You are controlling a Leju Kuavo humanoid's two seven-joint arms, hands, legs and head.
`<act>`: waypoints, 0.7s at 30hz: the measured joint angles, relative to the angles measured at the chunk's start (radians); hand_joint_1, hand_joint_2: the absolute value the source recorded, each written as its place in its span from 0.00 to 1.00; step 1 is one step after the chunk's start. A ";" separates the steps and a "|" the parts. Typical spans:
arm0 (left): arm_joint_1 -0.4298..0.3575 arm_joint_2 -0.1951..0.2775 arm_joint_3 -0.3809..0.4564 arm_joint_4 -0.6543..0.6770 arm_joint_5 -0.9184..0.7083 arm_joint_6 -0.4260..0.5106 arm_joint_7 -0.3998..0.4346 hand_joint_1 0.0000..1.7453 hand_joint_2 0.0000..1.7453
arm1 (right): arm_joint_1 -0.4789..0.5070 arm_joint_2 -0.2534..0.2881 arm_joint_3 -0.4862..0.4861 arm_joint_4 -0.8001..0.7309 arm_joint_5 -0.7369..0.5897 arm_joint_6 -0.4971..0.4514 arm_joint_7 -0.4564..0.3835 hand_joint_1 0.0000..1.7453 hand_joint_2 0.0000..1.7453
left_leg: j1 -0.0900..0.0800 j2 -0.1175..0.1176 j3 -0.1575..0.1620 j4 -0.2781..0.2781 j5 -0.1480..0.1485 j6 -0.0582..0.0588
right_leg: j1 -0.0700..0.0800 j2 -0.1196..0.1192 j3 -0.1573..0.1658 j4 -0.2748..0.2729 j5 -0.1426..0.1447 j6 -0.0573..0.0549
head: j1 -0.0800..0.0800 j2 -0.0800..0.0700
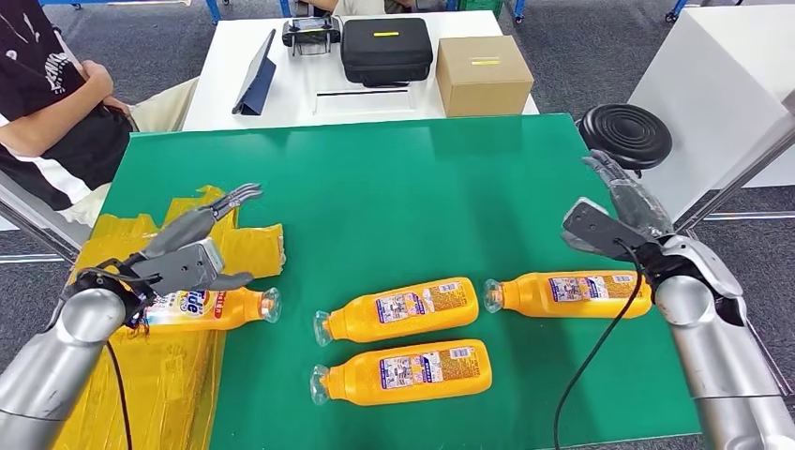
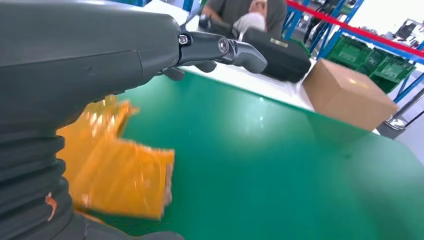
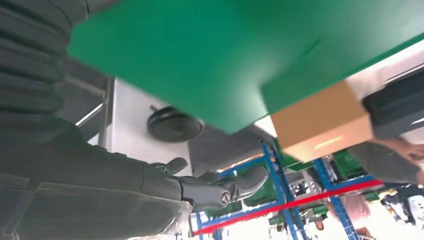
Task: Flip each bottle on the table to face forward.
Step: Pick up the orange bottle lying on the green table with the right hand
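Several orange bottles lie on their sides on the green table (image 1: 394,187). The leftmost bottle (image 1: 220,307) shows a blue-lettered front label and lies partly under my left hand (image 1: 192,246), which hovers over it with fingers spread and nothing in it. Two bottles lie mid-table, one (image 1: 398,311) above the other (image 1: 403,370), both showing white back labels. A further bottle (image 1: 567,292) lies at the right, back label up. My right hand (image 1: 614,211) is open above the table's right edge, just beyond that bottle.
Yellow tape patches (image 1: 253,248) cover the table's left side. A cardboard box (image 1: 483,75), black case (image 1: 386,49) and tablet (image 1: 258,80) sit on the white table behind. A person (image 1: 56,94) sits at the far left. A black stool (image 1: 626,136) stands at the right.
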 joint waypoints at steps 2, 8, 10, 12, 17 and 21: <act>0.025 -0.016 0.017 -0.003 0.009 0.005 -0.001 0.00 1.00 | -0.006 -0.028 -0.001 0.002 0.008 0.027 0.001 0.00 1.00 | 0.000 -0.001 0.000 0.000 0.000 0.000 | 0.000 0.000 0.000 0.000 0.000 0.000 | 0.000 0.000; 0.111 -0.072 0.069 0.004 0.035 0.028 -0.032 0.00 1.00 | -0.106 -0.179 0.017 0.033 -0.035 0.240 -0.007 0.00 1.00 | 0.000 -0.001 -0.002 0.000 0.000 0.000 | 0.000 -0.001 -0.001 0.000 0.000 0.000 | 0.000 0.000; 0.118 -0.094 0.082 0.018 0.044 0.031 -0.043 0.00 1.00 | -0.196 -0.226 0.045 0.072 -0.056 0.319 -0.019 0.00 1.00 | 0.000 0.000 -0.001 0.000 0.001 0.001 | 0.000 -0.001 -0.001 0.000 0.001 0.001 | 0.000 0.000; 0.119 -0.116 0.092 0.034 0.052 0.032 -0.050 0.00 1.00 | -0.271 -0.270 0.083 0.107 -0.089 0.384 -0.034 0.00 1.00 | 0.000 -0.003 -0.001 0.001 0.002 0.002 | 0.000 -0.003 0.000 0.000 0.001 0.001 | 0.000 0.000; 0.129 -0.156 0.114 0.060 0.060 0.030 -0.056 0.00 1.00 | -0.349 -0.380 0.171 0.138 -0.211 0.480 -0.054 0.00 1.00 | 0.000 -0.009 -0.003 0.001 0.002 0.003 | 0.000 -0.010 0.000 0.000 0.000 0.001 | 0.000 0.000; 0.144 -0.171 0.131 0.072 0.069 0.021 -0.061 0.00 1.00 | -0.357 -0.465 0.225 0.129 -0.339 0.571 -0.057 0.00 1.00 | 0.000 -0.008 -0.004 0.001 0.002 0.003 | 0.000 -0.010 -0.001 0.000 0.000 0.001 | 0.000 0.000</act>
